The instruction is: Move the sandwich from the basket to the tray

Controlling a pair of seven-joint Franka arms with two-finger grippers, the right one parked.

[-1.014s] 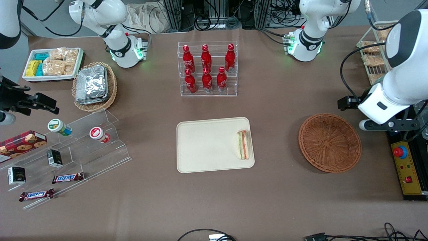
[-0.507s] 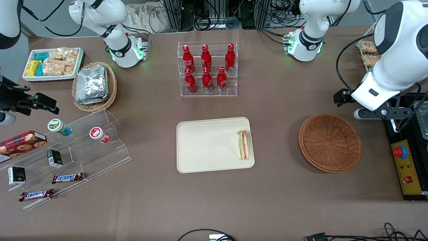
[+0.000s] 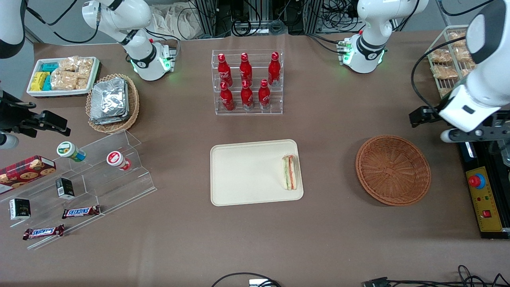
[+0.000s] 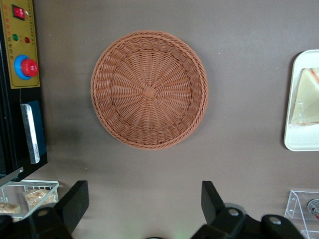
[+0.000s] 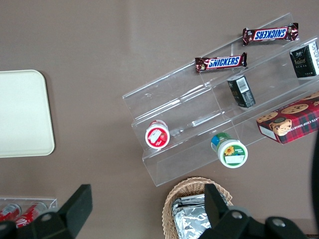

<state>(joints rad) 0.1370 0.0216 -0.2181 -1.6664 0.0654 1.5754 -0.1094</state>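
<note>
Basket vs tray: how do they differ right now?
The basket is round, reddish-brown woven wicker; the tray is rectangular, smooth, cream. The basket holds nothing; the tray carries the sandwich at its basket-side edge. Both sit flat on the table. The tool hangs open above the table beside the basket.

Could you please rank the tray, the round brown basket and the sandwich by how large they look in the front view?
1. tray
2. basket
3. sandwich

The gripper hangs open above the table beside the basket.

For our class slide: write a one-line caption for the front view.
Sandwich rests on the tray; basket sits empty; gripper hovers above the table, clear of both.
</note>
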